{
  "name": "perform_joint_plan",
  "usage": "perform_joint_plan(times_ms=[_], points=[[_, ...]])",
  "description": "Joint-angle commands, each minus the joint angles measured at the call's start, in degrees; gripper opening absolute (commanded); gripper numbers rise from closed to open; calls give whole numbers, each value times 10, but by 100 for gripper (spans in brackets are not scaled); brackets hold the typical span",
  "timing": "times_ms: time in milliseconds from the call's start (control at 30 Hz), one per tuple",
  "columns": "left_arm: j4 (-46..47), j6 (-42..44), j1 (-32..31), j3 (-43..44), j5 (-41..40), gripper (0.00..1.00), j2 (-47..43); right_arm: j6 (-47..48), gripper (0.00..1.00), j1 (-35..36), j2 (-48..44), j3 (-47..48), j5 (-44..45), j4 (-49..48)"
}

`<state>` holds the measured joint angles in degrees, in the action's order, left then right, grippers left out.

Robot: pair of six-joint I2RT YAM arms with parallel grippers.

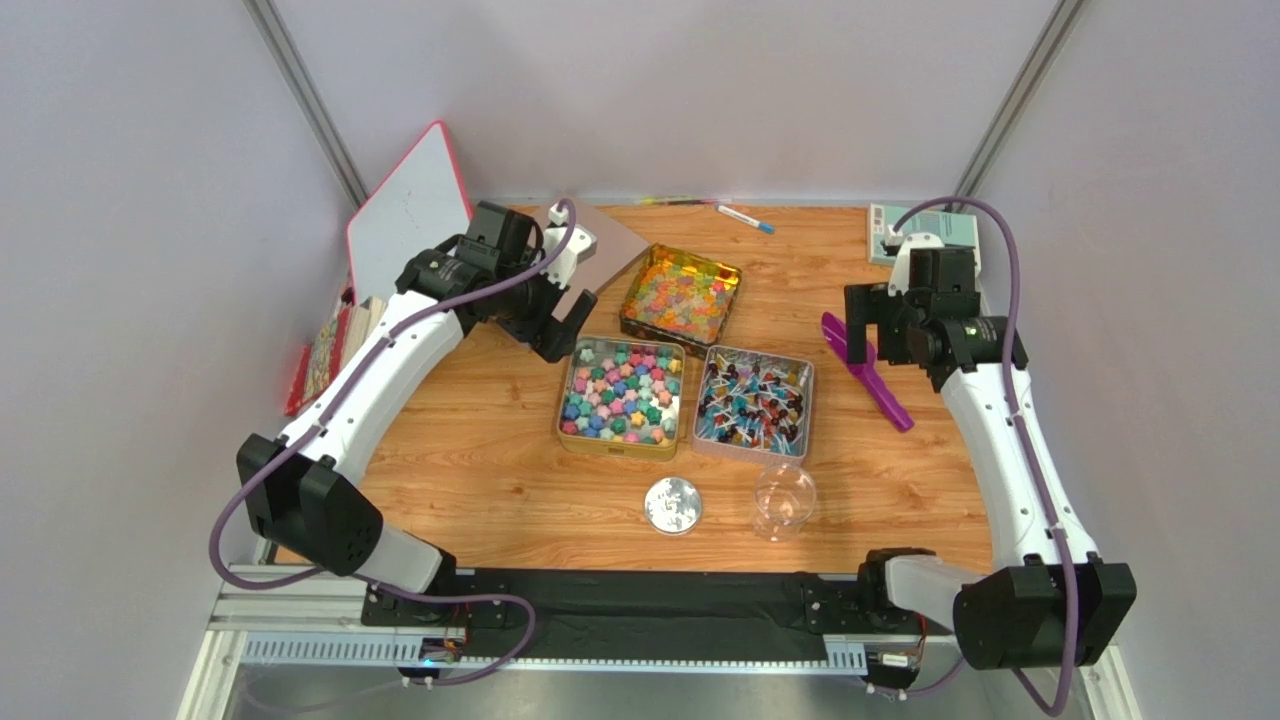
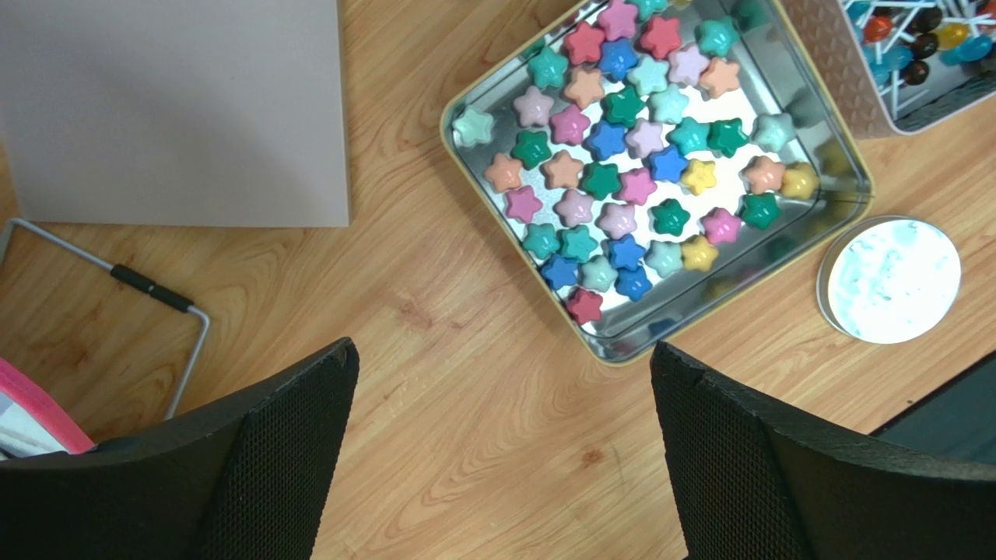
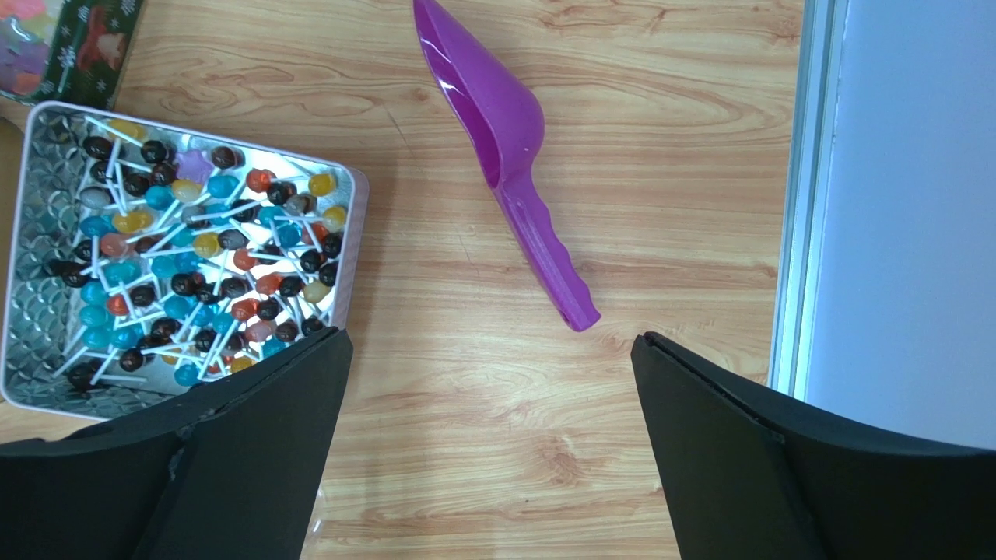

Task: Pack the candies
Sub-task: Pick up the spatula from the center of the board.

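Observation:
Pastel star-shaped candies (image 1: 621, 393) fill a gold tin; they also show in the left wrist view (image 2: 631, 152), in their tin (image 2: 701, 306). Blue, red and dark lollipop candies (image 1: 751, 402) fill a silver tin (image 3: 47, 338). Glossy orange-yellow candies (image 1: 681, 294) lie in a tin behind them. My left gripper (image 1: 561, 323) (image 2: 503, 362) is open and empty above bare table, just back-left of the star tin. My right gripper (image 1: 884, 333) (image 3: 485, 344) is open and empty above bare table, near the handle end of the purple scoop (image 3: 514, 152).
A clear jar (image 1: 783, 500) and its round lid (image 1: 673, 506) (image 2: 891, 280) stand near the front. A grey board (image 2: 175, 105), a red-rimmed white board (image 1: 406, 203) and books (image 1: 323, 353) are at the left. A marker (image 1: 744, 219) and a book (image 1: 924, 228) lie at the back.

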<state>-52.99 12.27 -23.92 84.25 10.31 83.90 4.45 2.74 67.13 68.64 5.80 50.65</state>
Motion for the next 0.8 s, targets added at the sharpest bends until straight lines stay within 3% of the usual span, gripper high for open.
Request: perform_joint_plan(times_ms=[0, 33, 167, 333, 400, 500, 767], points=[[9, 11, -1, 17, -39, 99, 12, 65, 100, -6, -12, 1, 4, -14], [9, 14, -1, 18, -47, 99, 15, 121, 100, -7, -14, 0, -6, 6], [11, 19, -1, 19, -58, 97, 19, 194, 95, -10, -56, -73, 26, -44], [11, 28, -1, 16, -63, 96, 12, 266, 92, -11, -122, -163, -82, -61], [12, 32, -1, 18, -70, 95, 7, 285, 90, -12, -132, -194, -84, -61], [13, 8, -1, 35, -68, 95, 3, 311, 81, -12, -115, -216, -85, -43], [10, 5, -1, 64, -46, 94, 6, 304, 78, -22, -32, -219, -18, -130]])
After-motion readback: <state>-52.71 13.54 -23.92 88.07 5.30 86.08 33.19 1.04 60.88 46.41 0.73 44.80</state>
